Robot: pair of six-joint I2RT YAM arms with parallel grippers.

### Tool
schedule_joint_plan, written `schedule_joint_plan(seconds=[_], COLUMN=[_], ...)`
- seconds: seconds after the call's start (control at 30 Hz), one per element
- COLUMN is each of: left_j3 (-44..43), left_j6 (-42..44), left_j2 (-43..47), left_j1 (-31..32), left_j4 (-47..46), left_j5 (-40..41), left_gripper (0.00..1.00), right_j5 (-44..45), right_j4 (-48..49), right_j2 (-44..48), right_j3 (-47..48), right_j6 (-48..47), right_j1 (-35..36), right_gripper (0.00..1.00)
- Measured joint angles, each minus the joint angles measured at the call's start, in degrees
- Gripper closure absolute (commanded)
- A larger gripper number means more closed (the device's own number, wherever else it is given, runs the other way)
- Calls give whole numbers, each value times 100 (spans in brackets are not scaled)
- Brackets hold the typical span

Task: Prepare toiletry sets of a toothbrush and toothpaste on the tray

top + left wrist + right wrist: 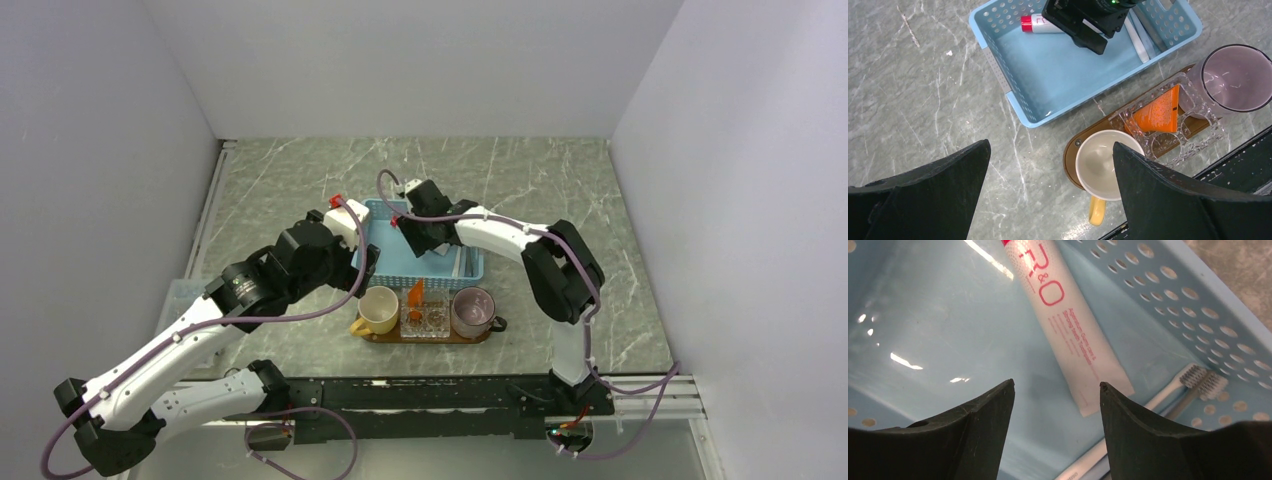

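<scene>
Toothpaste (1160, 111) in orange was set on the tray (1070, 155) by the table's (923, 100) near edge; the left gripper (1050, 144) was held wide, empty. Farther, in the basket (1198, 295), the white tube (1068, 325) was faced by the right gripper (1056, 385), jaws parted, empty: lowering and closing was judged next.

You have on the grey marble tabletop (560, 180): one blue perforated basket (1058, 75), mid-table; toward the near edge, a row of yellow-handled mug (379, 308), clear glass holder (432, 320), mauve cup (473, 310).

Right pincer (1056, 385) is hovering, jaws parted, over the blue basket (1168, 295); a white tube (1068, 335) is lying flat on its floor, three toothbrushes (1193, 377) lying beside its crimped end.
</scene>
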State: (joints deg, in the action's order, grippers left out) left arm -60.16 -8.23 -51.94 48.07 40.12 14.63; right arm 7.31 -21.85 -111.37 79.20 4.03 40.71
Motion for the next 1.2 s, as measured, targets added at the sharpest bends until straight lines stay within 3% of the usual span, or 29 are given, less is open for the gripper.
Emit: schedule_joint_plan(seconds=[0.47,0.93,1.2], left_j3=[9,11,11], left_j6=[2,4,2], left_j2=[0,0,-2], left_j1=[0,-11,-37], left_j4=[0,0,0], left_j5=[4,15,7], left_gripper=[1,1,1], right_j5=[-153,-385,-385], right_j4=[114,195,229], right_j2=[-658,-798,-855], right_j3=[643,697,688], right_j6=[-87,-131,-208], right_j1=[-9,-251,-293], right_gripper=[34,52,51])
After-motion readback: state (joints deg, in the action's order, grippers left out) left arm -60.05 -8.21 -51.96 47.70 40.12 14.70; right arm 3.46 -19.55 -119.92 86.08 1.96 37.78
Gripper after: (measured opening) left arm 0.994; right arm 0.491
